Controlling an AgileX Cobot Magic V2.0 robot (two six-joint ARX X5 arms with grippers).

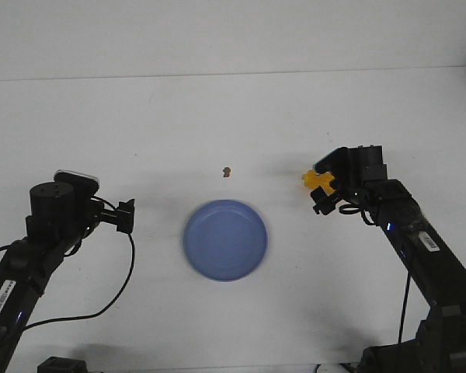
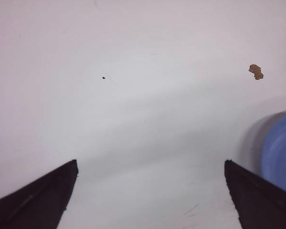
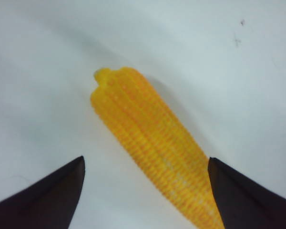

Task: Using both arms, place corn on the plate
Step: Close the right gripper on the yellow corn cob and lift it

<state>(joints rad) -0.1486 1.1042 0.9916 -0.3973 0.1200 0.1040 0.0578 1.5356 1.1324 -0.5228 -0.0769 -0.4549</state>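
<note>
I find the corn (image 3: 152, 148) lying on the surface right of the plate (image 1: 225, 239), slanting between the spread-wide right gripper (image 3: 145, 191), while the wide left gripper (image 2: 150, 195) holds nothing.

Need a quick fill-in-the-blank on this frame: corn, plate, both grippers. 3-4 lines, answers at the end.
1. The plate is round and ____ in colour.
2. The corn lies between the open fingers of the ____ gripper.
3. The left gripper is open and holds ____.
4. In the front view, the small brown speck lies on the table, ____ the plate.

Missing words: blue; right; nothing; outside
</note>
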